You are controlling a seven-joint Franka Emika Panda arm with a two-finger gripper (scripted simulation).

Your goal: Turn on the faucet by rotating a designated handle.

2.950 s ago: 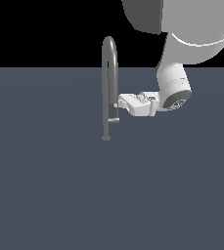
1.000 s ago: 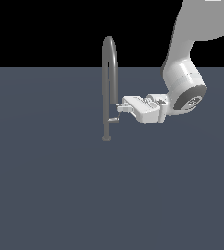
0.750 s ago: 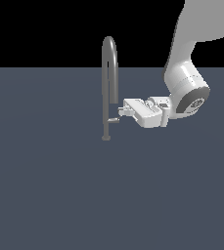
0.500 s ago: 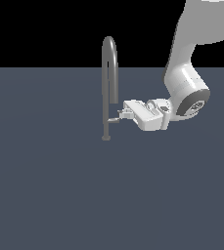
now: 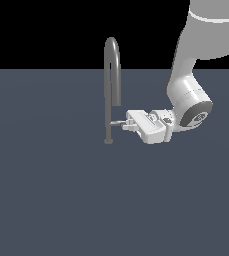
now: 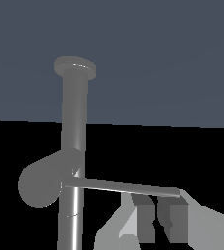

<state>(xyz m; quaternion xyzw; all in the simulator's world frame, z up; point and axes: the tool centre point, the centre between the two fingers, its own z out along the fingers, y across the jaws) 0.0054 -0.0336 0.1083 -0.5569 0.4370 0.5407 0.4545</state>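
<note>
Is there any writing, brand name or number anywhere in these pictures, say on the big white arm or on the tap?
None: no readable text in either view.
The white arm's round joint cap bears a small dark mark, too small to read.
The faucet, the handle and the tool are plain, with no labels.

Since three seconds ago we see the gripper [image 5: 124, 124] drop slightly in the frame's centre and edge rightward as it comes down to the handle [image 5: 117, 123] (its fingertips now at the lever's tip), while the white arm [image 5: 188, 95] swung right.
</note>
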